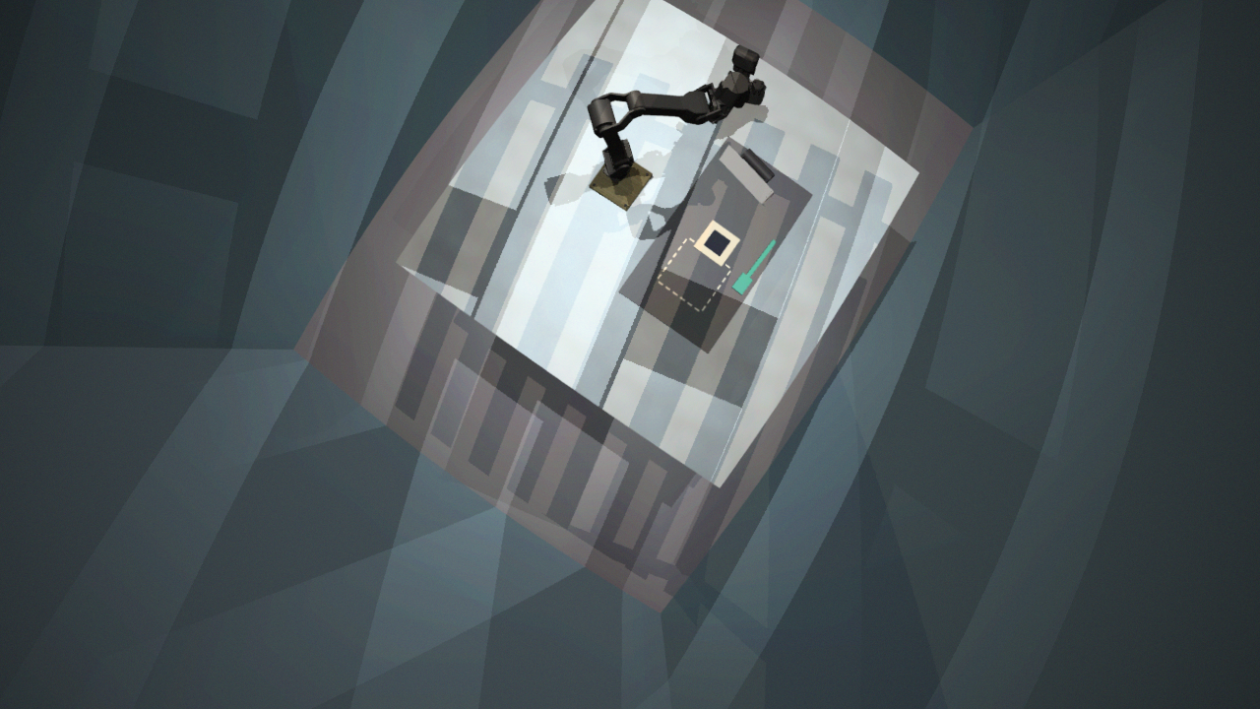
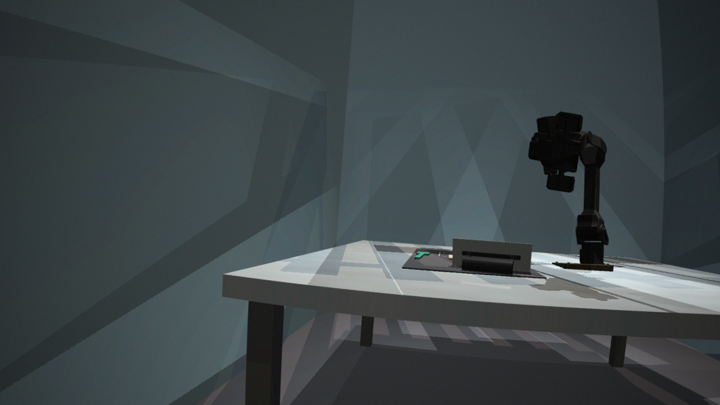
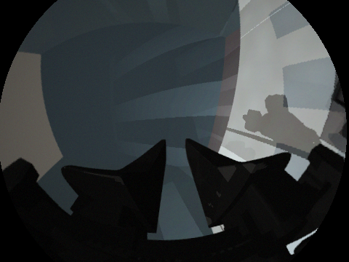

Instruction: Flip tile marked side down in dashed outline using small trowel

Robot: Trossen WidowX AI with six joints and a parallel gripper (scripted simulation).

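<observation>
While our fingers [image 1: 750, 79] [image 2: 561, 153] hang at the top of the frame from above, slightly apart and holding nothing, the trowel [image 1: 742, 281] [image 2: 422, 255] lies right of centre beside the tile [image 1: 717, 242] [image 2: 450, 256], marked side up; a low, hasty reach could make us clip the upright panel [image 1: 747, 174] [image 2: 492, 246] or dark cylinder [image 1: 758, 164] [image 2: 487, 265], and too narrow a gap could push the handle away

One Tile, One Trowel, One Mat

The surface [image 1: 563, 308] [image 2: 453, 297] carries one tile [image 1: 728, 253], one trowel [image 1: 759, 261] [image 2: 422, 255], one mat [image 1: 748, 303] [image 2: 427, 262], one upright slotted board [image 1: 745, 174] [image 2: 492, 246], one dark cylinder [image 1: 757, 164] [image 2: 487, 265] and one arm [image 1: 669, 105] [image 2: 592, 188].
</observation>
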